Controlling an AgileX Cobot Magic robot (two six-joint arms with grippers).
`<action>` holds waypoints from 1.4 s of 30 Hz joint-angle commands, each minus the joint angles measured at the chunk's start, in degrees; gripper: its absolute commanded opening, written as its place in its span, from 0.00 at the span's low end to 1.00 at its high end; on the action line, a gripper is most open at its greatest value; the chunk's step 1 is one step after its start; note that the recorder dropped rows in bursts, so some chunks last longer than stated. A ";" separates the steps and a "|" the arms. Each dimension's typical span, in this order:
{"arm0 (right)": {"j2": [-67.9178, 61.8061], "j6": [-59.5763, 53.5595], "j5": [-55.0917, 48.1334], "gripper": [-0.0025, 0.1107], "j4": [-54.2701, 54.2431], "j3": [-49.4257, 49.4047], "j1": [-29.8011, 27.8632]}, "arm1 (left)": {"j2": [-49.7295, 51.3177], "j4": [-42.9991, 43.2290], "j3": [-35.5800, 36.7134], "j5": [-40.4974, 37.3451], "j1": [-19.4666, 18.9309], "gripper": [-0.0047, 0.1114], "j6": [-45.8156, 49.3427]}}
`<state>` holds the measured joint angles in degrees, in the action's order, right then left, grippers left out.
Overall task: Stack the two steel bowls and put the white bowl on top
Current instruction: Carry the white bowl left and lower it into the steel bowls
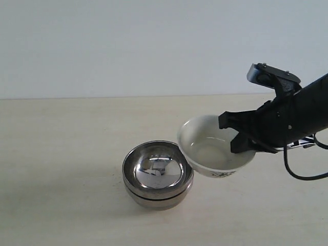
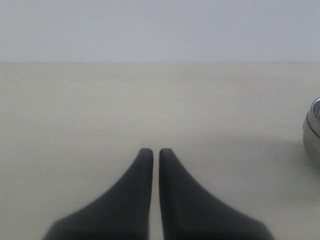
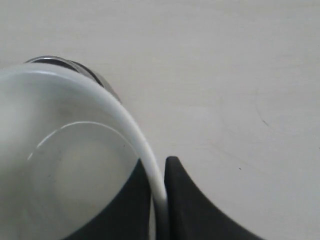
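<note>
The two steel bowls [image 1: 158, 174] stand nested one inside the other on the table, left of centre. Just to their right hangs the white bowl [image 1: 212, 146], tilted and lifted off the table, its near rim over the stack's right edge. My right gripper [image 1: 241, 134] is shut on that bowl's right rim, one finger inside and one outside. In the right wrist view the white bowl [image 3: 65, 160] fills the left half of the frame beside my right gripper [image 3: 159, 170], with a steel bowl's rim [image 3: 75, 67] behind it. My left gripper [image 2: 156, 152] is shut and empty over bare table, with a steel bowl's edge [image 2: 312, 132] nearby.
The pale table [image 1: 61, 154] meets a white wall at the back. A black cable [image 1: 302, 174] loops below my right arm at the right edge.
</note>
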<state>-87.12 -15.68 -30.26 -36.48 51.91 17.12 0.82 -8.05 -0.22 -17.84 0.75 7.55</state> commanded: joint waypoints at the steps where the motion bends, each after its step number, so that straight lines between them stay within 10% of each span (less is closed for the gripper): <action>1: 0.61 -0.99 1.40 0.02 -1.04 2.17 3.37 | -0.42 -0.48 0.22 0.00 -0.19 0.07 -0.53; 42: -16.32 6.63 3.08 0.02 -1.95 13.36 12.73 | -0.42 -0.48 0.22 0.00 -0.19 0.07 -0.53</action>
<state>-103.50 -8.88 -27.78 -38.83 64.94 29.77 0.82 -8.05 -0.22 -17.94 0.75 7.55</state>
